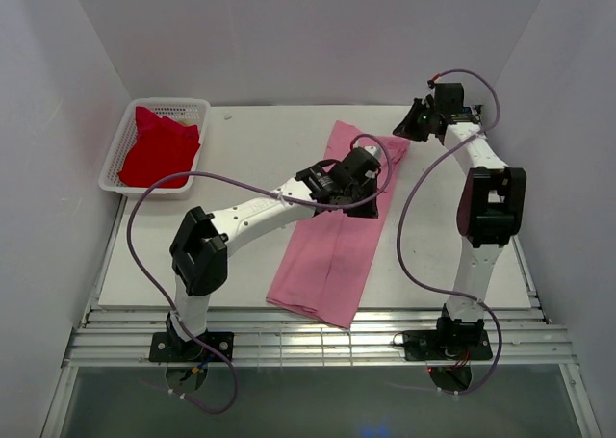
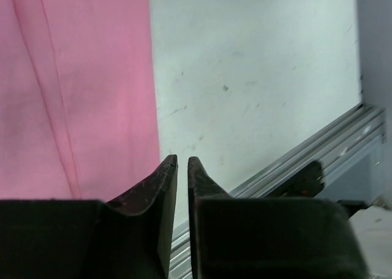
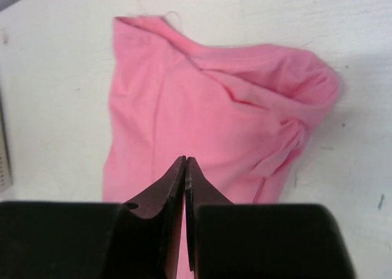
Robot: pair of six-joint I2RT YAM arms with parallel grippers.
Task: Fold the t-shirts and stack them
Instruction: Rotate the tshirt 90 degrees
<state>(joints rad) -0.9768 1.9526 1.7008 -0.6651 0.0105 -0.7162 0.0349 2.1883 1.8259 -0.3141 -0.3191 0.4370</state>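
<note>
The left gripper [image 2: 181, 159] stands parted by a narrow slit and grasps nothing, just beside the long edge of the pink t-shirt [image 2: 73, 89], over its fabric. The right gripper [image 3: 185, 160] is clenched tight above the shirt's bunched end, seemingly empty. The red t-shirt [image 1: 159, 149] lies in the basket [image 1: 173, 103], well to the left gripper's left

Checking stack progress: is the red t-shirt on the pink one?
No, the red t-shirt sits in the basket, apart from the pink t-shirt on the table.
</note>
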